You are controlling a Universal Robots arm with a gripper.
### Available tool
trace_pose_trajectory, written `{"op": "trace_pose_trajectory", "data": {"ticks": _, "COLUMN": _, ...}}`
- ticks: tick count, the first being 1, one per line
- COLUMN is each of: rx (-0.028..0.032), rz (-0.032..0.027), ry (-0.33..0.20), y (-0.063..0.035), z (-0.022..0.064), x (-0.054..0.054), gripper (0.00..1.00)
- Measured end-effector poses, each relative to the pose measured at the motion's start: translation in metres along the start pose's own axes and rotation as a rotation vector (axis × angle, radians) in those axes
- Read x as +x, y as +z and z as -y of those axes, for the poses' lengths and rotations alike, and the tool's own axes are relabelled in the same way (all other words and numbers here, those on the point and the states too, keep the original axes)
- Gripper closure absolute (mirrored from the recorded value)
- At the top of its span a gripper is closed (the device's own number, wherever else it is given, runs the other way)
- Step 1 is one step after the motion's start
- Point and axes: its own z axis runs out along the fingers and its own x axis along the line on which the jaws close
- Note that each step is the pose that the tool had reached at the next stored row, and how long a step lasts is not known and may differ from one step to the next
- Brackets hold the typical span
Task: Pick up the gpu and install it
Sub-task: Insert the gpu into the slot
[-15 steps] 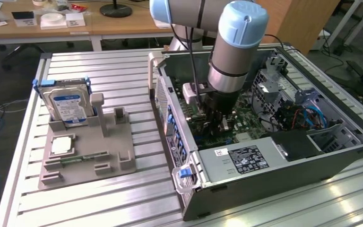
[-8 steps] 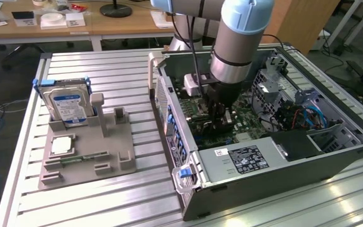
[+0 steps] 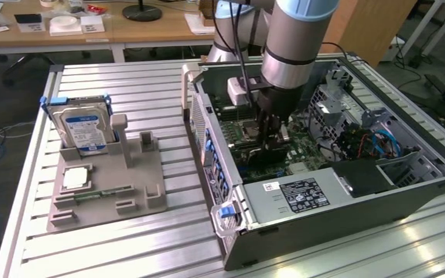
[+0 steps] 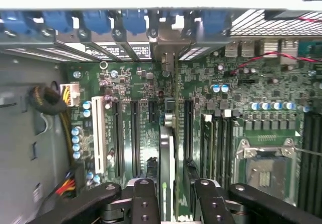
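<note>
The gpu (image 4: pixel 167 158) stands on edge between my gripper's fingers (image 4: pixel 144 200), seen end-on as a thin pale strip over the green motherboard (image 4: pixel 126 83). Its metal end bracket (image 4: pixel 166 50) reaches the case's rear slot openings. My gripper (image 4: pixel 173 194) is part open around the card. In the exterior view the gripper (image 3: pixel 271 142) hangs straight down inside the open computer case (image 3: pixel 408 191), low over the motherboard, with the dark gpu (image 3: pixel 263 155) below it. Whether the card is seated in a slot I cannot tell.
A grey fixture (image 3: pixel 134 179) on the exterior view's left holds a silver hard drive (image 3: pixel 83 130), a small square chip (image 3: pixel 76 178) and a green memory stick (image 3: pixel 79 200). Inside the case are the power supply (image 3: pixel 303 194), blue cables (image 3: pixel 381 142), a CPU socket (image 4: pixel 264 166) and a white slot (image 4: pixel 98 133).
</note>
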Motion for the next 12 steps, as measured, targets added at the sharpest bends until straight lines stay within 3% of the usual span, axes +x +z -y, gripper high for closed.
{"op": "trace_pose_trajectory", "data": {"ticks": 4, "rx": 0.0041, "rz": 0.0003, "ry": 0.0, "y": -0.0042, "z": 0.0, "x": -0.0002, "gripper": 0.67}}
{"op": "trace_pose_trajectory", "data": {"ticks": 6, "rx": 0.0041, "rz": 0.0002, "ry": 0.0, "y": -0.0042, "z": 0.0001, "x": -0.0002, "gripper": 0.8}}
{"op": "trace_pose_trajectory", "data": {"ticks": 8, "rx": 0.004, "rz": 0.0, "ry": 0.0, "y": -0.0043, "z": 0.0001, "x": -0.0001, "gripper": 0.85}}
{"op": "trace_pose_trajectory", "data": {"ticks": 12, "rx": 0.004, "rz": 0.0001, "ry": 0.0, "y": -0.0043, "z": 0.0001, "x": -0.0002, "gripper": 0.89}}
